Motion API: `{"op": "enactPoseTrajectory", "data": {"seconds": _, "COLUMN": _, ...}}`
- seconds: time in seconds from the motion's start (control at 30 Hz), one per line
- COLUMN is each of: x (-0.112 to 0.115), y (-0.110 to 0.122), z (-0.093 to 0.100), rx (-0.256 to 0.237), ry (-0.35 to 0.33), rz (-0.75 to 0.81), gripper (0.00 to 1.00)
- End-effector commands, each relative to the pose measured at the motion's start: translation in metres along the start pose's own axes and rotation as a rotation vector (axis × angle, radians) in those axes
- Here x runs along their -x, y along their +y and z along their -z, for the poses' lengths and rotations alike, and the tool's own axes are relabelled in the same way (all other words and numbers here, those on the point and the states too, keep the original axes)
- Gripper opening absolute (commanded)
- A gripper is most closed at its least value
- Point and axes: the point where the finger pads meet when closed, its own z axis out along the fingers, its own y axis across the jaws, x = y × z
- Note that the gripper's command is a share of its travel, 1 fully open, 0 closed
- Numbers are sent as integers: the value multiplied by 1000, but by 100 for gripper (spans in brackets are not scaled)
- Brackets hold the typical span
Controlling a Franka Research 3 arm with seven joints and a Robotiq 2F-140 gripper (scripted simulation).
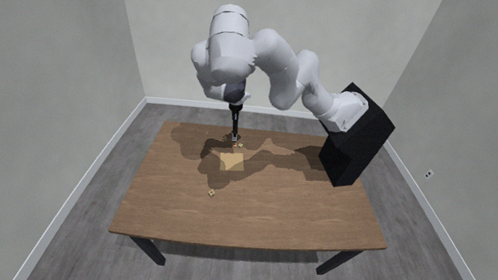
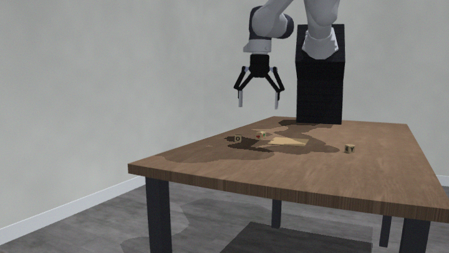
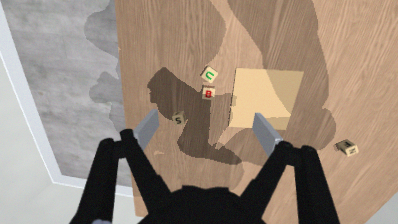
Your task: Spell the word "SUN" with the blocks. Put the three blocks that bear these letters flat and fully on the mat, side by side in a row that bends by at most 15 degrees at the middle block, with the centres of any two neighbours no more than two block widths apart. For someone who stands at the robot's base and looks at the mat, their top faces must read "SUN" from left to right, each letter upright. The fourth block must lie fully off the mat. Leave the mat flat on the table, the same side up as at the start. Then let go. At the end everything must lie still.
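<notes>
My gripper [image 1: 234, 137] [image 2: 258, 106] [image 3: 205, 119] is wide open and empty, high above the table. The red B block [image 1: 234, 145] [image 2: 258, 136] [image 3: 208, 93] lies off the mat, close beside the green U block [image 1: 240, 145] [image 2: 263, 134] [image 3: 209, 75], which is turned askew. The S block [image 1: 224, 138] [image 2: 237, 138] [image 3: 178, 119] lies in shadow farther from the mat. The N block [image 1: 211, 193] [image 2: 349, 148] [image 3: 348, 148] lies alone, turned, on the mat's other side. The pale yellow mat [image 1: 226, 159] [image 2: 284, 140] [image 3: 250, 95] lies flat with no block on it.
The wooden table [image 1: 276, 216] [image 2: 314, 169] has its edge beyond the S block, at the left in the wrist view. The black robot pedestal [image 1: 352, 149] [image 2: 318, 94] stands at one end of the table. The arm's shadow falls over part of the mat.
</notes>
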Motion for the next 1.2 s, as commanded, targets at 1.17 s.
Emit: {"op": "enactPoseTrajectory", "data": {"seconds": 1.17, "x": 39, "y": -21, "z": 66, "rx": -101, "ry": 24, "rz": 755, "gripper": 100}}
